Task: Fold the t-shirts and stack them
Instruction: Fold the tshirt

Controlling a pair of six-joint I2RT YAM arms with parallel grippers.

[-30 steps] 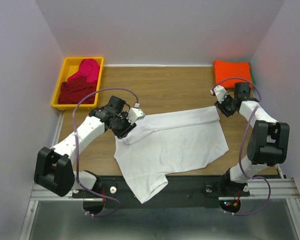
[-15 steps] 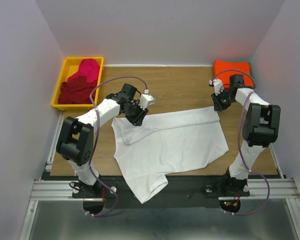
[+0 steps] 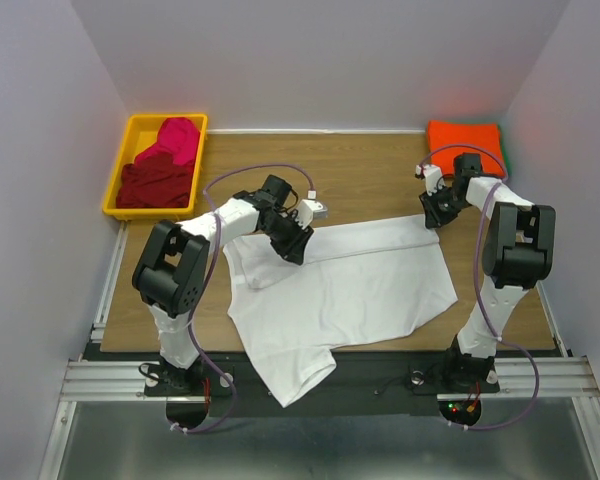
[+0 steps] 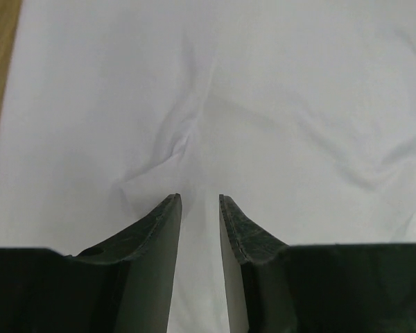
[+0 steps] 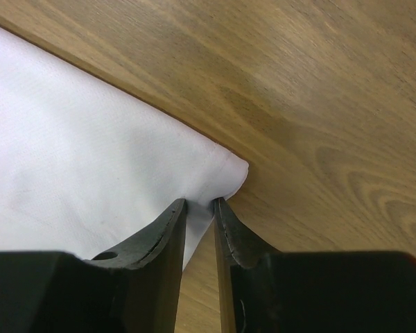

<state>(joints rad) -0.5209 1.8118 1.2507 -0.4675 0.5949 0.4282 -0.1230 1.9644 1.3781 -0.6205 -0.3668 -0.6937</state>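
While the white t-shirt [image 3: 340, 285] lies spread mid-frame, my left gripper [image 4: 200, 201] hovers over it and right gripper [image 5: 200, 202] seems pinched on its upper fold; folding underway, once both grip it I must lift evenly.

White tee [image 3: 360, 175] btwn arms

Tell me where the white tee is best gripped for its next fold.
Probably the far folded edge of the white tee, at its two ends. That edge lies flat and straight on the table, with bare wood beyond it, so coming from above gives clear access. The right gripper sits at the right corner; the left gripper is over cloth.
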